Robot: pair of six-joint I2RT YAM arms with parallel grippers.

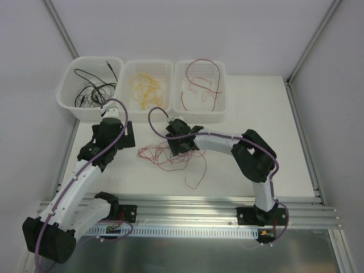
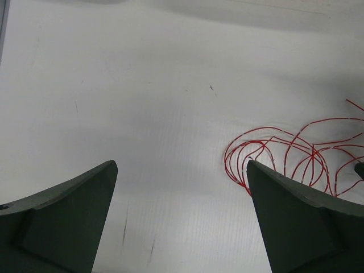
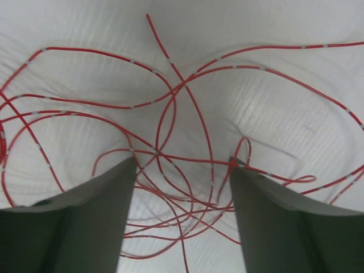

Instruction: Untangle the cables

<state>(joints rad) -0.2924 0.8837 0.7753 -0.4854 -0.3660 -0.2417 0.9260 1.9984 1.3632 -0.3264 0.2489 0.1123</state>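
Observation:
A loose tangle of thin red cables (image 1: 165, 154) (image 3: 170, 108) (image 2: 284, 153) lies on the white table between the two arms. My right gripper (image 1: 181, 147) (image 3: 183, 165) hangs low over the tangle. It is open, its two dark fingers straddle several red strands, and one strand crosses the tip of the right finger (image 3: 267, 210). My left gripper (image 1: 116, 139) (image 2: 182, 165) is wide open over bare table just left of the tangle, with nothing between its fingers. More cables lie sorted in baskets at the back: black (image 1: 91, 90), yellow (image 1: 147, 85), red (image 1: 200, 85).
Three white mesh baskets stand side by side along the far edge: left (image 1: 67, 91), middle (image 1: 128, 96), right (image 1: 223, 94). A single red strand (image 1: 196, 176) trails toward the near edge. The metal rail (image 1: 187, 207) carrying the arm bases runs along the front.

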